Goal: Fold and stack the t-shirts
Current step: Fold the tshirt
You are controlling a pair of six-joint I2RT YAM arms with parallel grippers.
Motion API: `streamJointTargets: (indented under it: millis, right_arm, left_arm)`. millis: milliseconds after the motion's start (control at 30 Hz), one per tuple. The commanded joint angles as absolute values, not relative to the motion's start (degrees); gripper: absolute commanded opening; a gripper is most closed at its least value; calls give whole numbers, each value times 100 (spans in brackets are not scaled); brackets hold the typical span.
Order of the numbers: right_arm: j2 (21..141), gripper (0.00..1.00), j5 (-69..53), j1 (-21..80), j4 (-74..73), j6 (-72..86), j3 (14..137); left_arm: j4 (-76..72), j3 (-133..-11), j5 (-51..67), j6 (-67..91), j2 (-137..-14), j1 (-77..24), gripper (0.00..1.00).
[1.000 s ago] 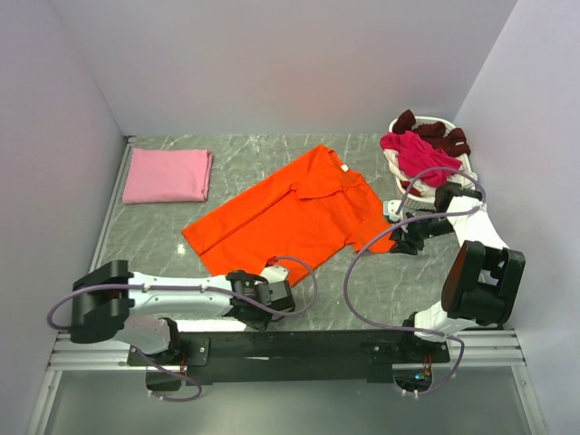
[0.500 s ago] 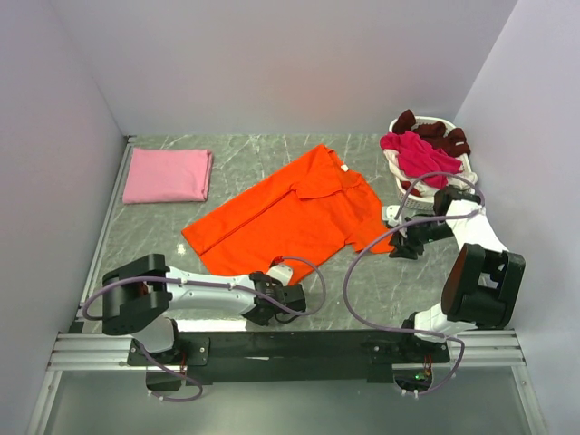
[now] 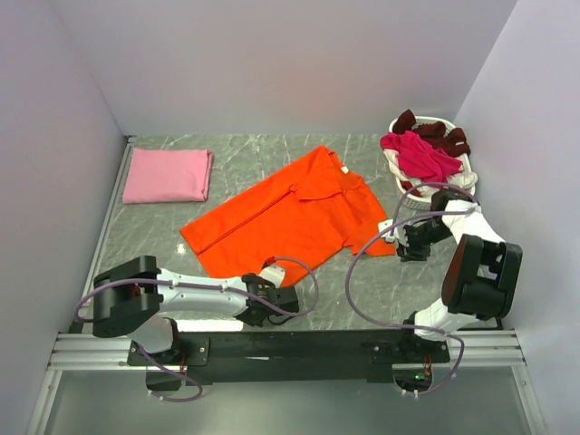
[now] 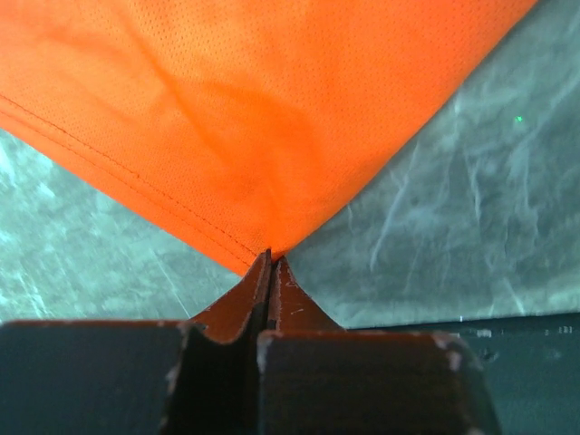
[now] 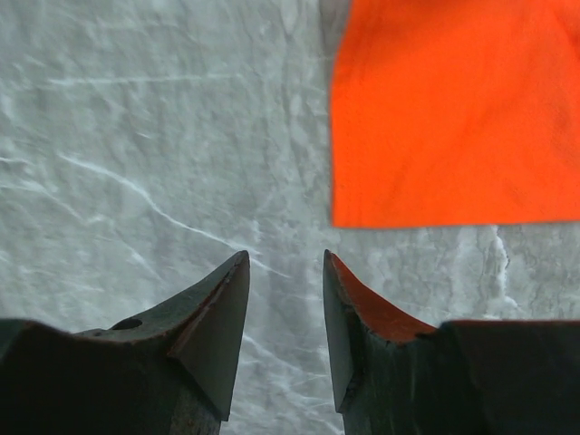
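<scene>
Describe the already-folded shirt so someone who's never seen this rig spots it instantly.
On the grey marble table, look to the far left corner. The light pink t-shirt lies there as a flat, folded rectangle. It is the only folded one: the orange t-shirt lies spread mid-table, and the magenta t-shirt and maroon t-shirt are heaped in the white basket at far right.

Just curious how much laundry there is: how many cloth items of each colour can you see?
Orange t-shirt, spread flat: 1
Light pink t-shirt, folded: 1
Magenta bundle in the basket: 1
Dark maroon bundle in the basket: 1
Cream-white cloth in the basket: 1
Total: 5; the bundles may hide more.
</scene>
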State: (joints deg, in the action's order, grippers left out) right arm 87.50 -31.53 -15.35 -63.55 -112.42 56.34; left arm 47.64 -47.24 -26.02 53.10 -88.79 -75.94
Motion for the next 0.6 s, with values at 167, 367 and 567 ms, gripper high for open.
streamJointTargets:
  millis: [167, 367, 567]
  right_arm:
    - [9087, 46, -2628, -915, -5213, -11234, 5476]
    - [9290, 47, -2330, -501, -4887, -10934, 5397]
    - [9343, 46, -1934, -325, -4597, -10767, 5177]
  left_arm:
    - [4720, -4518, -2074, 5493, -8464, -7603, 1]
    - [4711, -4474, -2048, 5484, -8367, -7611, 0]
    - [4702, -4386, -2074, 5528, -8218, -7594, 1]
